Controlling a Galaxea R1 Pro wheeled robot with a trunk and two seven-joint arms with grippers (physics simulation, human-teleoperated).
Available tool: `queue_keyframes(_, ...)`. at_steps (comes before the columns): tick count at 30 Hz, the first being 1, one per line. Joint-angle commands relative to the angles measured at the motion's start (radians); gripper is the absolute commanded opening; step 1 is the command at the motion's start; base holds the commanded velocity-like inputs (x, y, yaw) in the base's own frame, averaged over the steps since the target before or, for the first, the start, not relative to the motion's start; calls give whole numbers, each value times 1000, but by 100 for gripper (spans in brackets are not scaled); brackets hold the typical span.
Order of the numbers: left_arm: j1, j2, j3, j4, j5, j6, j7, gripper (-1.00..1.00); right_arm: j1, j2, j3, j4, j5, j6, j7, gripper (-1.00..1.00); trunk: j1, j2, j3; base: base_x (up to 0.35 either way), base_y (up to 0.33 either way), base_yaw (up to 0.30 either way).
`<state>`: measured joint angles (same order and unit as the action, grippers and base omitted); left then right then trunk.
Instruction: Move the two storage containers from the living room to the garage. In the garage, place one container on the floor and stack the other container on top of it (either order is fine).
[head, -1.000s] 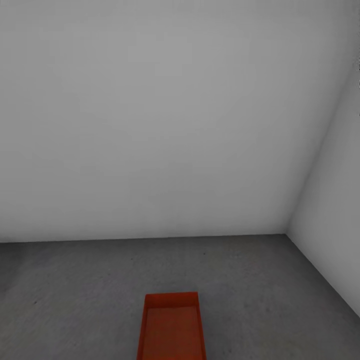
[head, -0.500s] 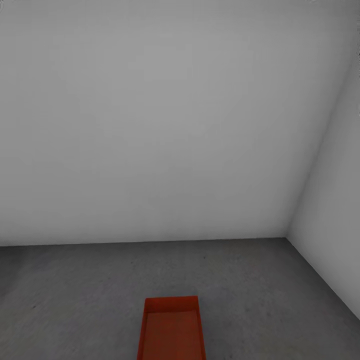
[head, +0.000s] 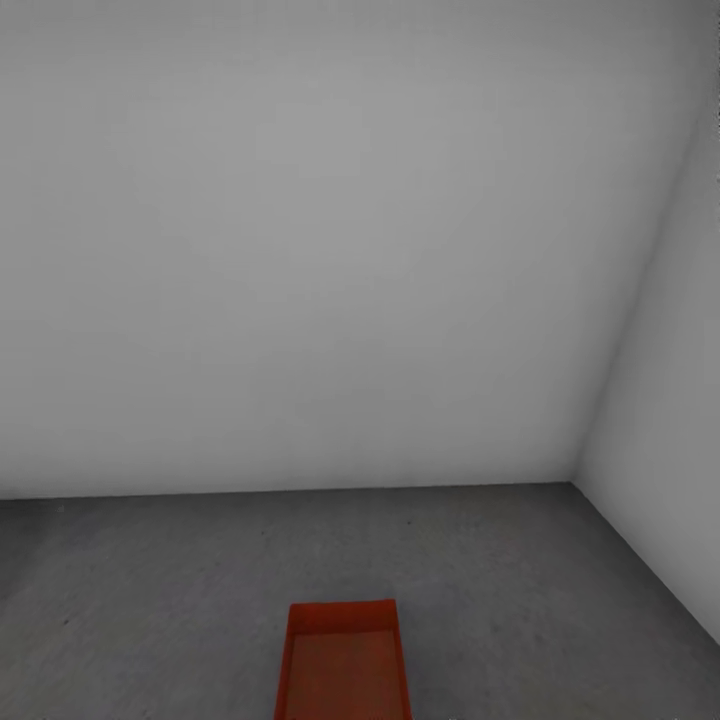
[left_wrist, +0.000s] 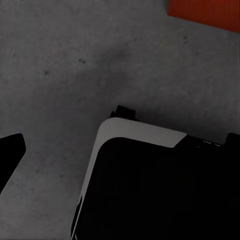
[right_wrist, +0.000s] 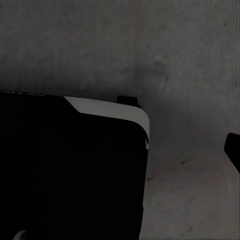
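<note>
- Here, in the head view, one orange-red container (head: 345, 665) sits on the dark grey concrete floor (head: 150, 590) at 6 o'clock in the frame, directly ahead of the robot and cut off by the lower edge. Its long axis runs away from the robot, towards the pale grey wall (head: 300, 250) at 12 o'clock; a second wall (head: 670, 450) meets it in a corner at about 3 o'clock. The bin looks empty, with nothing stacked on it.
- In the left wrist view, a corner of the same orange-red container (left_wrist: 205, 12) shows on the concrete, well apart from the robot's black and white base (left_wrist: 145, 185). A dark sliver at the frame's edge may be a finger, but I cannot tell whether the left gripper is wide or narrow.
- In the right wrist view, bare concrete (right_wrist: 125, 50) lies beside the base (right_wrist: 70, 170); the right gripper's state cannot be told either.
- Judging from this, the bin lies centred between the arms, perhaps slightly nearer the left, so the second bin should come down along that same fore-aft axis.
</note>
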<state>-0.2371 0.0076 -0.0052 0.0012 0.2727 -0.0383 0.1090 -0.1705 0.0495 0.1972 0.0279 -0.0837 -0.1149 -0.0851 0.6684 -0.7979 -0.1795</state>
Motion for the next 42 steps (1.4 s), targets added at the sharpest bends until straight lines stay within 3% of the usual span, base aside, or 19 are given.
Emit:
queue_keyframes(1, -1, 0, -1, 1, 5, -3, 1, 100, -1, 0, 8, 3, -9, -5, -2, 100, 0, -1, 0, -35, 0, 0)
queue_keyframes(17, 4, -18, -1, 1, 5, -4, 1, 100, -1, -8, 16, 3, 3, -3, 6, 100, 0, -1, 2, -286, 0, 0)
queue_keyframes(23, 5, -18, -1, 0, 5, -5, 1, 100, -1, -7, 13, 3, 72, -3, 4, 100, 0, -1, 2, -346, 0, 0)
queue_keyframes(26, 5, -18, -1, 0, 5, -5, 1, 100, -1, -7, 12, 3, 83, -4, 5, 100, 0, -1, 2, -347, 0, 0)
queue_keyframes(42, 5, -17, -1, 0, 5, -2, 1, 100, -1, -1, 5, 4, 73, -6, 7, 100, 0, -1, 8, -347, 0, -25)
